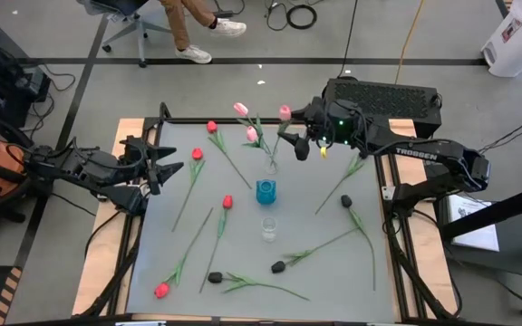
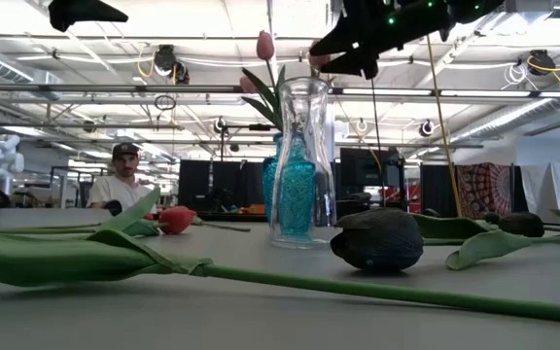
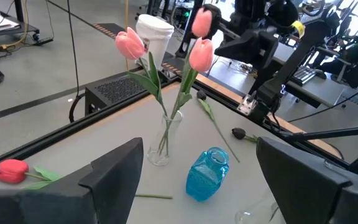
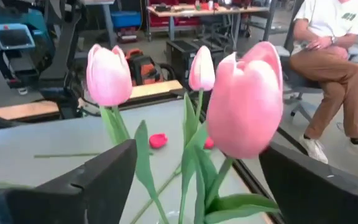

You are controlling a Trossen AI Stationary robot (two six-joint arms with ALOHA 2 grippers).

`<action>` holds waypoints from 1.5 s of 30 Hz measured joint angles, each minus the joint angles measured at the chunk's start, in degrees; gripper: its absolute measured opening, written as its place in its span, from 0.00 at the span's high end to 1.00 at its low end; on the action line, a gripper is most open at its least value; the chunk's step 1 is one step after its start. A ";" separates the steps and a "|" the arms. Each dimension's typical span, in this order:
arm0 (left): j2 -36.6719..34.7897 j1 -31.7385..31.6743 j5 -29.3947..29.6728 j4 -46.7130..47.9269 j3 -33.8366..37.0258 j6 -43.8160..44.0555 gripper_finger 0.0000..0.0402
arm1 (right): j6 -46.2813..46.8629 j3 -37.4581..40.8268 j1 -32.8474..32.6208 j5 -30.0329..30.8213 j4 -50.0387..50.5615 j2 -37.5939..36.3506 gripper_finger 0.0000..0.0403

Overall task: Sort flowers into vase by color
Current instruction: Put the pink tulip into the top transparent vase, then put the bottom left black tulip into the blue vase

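Observation:
Three pink flowers stand with their stems in a clear vase (image 1: 271,166) (image 3: 165,140) at the table's far middle. My right gripper (image 1: 295,143) (image 4: 194,155) is open at the height of the heads, and one pink head (image 4: 247,99) sits between its fingers without touching them. A blue vase (image 1: 265,191) and a second clear vase (image 1: 268,228), both empty, stand nearer. Red flowers (image 1: 227,201) and black flowers (image 1: 345,201) lie flat on the mat. My left gripper (image 1: 157,167) waits open at the left edge.
Loose flowers lie across the mat's left, near and right parts, among them a black one (image 2: 377,238) and a long stem (image 2: 358,287) near the front edge. A person sits beyond the far edge (image 4: 328,56). The table frame's rail (image 1: 243,120) runs behind the vases.

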State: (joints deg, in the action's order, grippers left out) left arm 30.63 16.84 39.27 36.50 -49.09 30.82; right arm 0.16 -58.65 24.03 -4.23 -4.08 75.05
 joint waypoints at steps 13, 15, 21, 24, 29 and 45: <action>0.00 0.00 0.00 0.01 0.01 -0.01 0.20 | -2.60 0.00 0.00 -0.05 4.99 0.00 0.16; 0.00 0.00 0.00 0.01 0.00 -0.01 0.20 | -2.75 0.00 -0.02 -0.07 5.06 0.00 0.16; 0.00 0.00 0.00 -0.01 -0.01 -0.01 0.20 | -3.01 0.00 -0.01 0.07 5.27 -1.07 0.16; 0.00 0.00 0.00 -0.01 0.00 0.00 0.20 | -3.16 0.01 -0.02 0.19 6.75 -2.83 0.16; 0.00 0.00 0.00 0.01 0.01 0.00 0.20 | -3.41 0.00 -0.02 0.20 10.96 -6.78 0.16; 0.00 0.00 0.00 -0.01 -0.01 0.01 0.20 | -2.19 0.00 -0.02 -0.03 29.37 -17.71 0.16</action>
State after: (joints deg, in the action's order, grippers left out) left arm 30.63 16.84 39.27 36.49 -49.10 30.83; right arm -2.02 -58.65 24.01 -4.26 25.29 57.34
